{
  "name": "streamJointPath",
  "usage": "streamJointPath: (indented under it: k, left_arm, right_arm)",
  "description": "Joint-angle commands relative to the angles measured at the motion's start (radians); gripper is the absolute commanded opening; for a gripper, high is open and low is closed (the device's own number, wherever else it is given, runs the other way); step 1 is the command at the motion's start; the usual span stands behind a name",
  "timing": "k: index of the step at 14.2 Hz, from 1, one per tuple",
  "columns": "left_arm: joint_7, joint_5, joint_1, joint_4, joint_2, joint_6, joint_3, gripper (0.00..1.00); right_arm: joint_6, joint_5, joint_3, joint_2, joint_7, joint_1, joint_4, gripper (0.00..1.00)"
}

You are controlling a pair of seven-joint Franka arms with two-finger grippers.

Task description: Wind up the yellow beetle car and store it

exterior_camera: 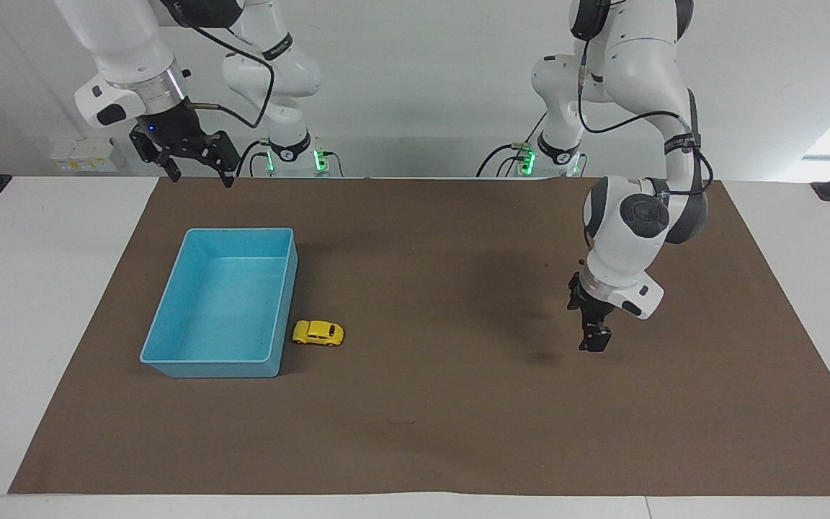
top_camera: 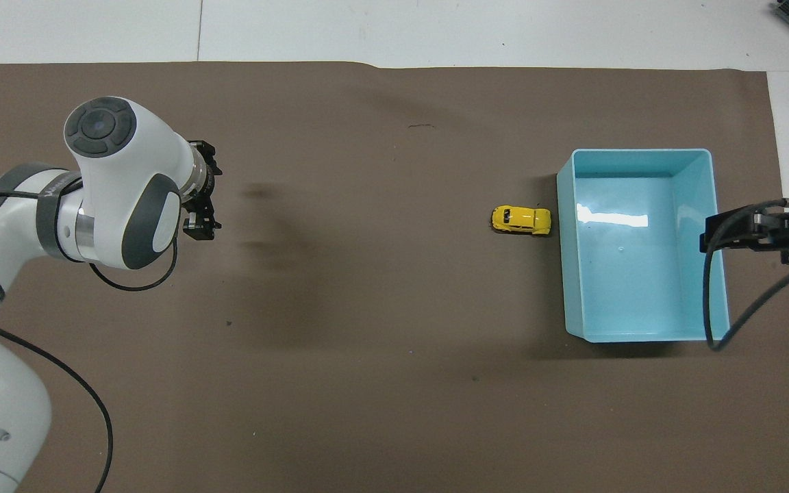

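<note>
The yellow beetle car [exterior_camera: 318,332] stands on the brown mat close beside the blue tray [exterior_camera: 238,231], on the tray's side toward the left arm's end. In the overhead view the car [top_camera: 521,220] has its end almost at the tray's wall [top_camera: 641,152]; I cannot tell if they touch. The tray is empty. My left gripper [exterior_camera: 592,337] hangs open and empty above the mat toward the left arm's end, well away from the car; it also shows in the overhead view [top_camera: 201,224]. My right gripper [exterior_camera: 199,173] waits open, raised over the tray's edge [top_camera: 709,236].
A brown mat [exterior_camera: 422,404] covers most of the white table [exterior_camera: 40,288]. The right gripper's cable [top_camera: 744,315] hangs over the tray's corner nearest the robots.
</note>
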Motion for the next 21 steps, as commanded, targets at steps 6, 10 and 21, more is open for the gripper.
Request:
streamJointPath:
  k: [6,10,21]
  left_arm:
    - [0.126,0.010,0.012,0.034,-0.041,-0.022,-0.006,1.00]
    - [0.331,0.009,0.028,0.031,-0.104,-0.055,0.000,1.00]
    - [0.916,0.009,0.076,0.031,-0.228,-0.144,0.005,1.00]
  right_arm:
    - [0.012,0.010,0.002,-0.006,-0.021,-0.011,-0.004,1.00]
    - [0.015,-0.005,0.001,-0.006,-0.015,-0.011,-0.004,1.00]
    - [0.015,0.000,-0.011,-0.009,-0.022,-0.017,-0.011,1.00]
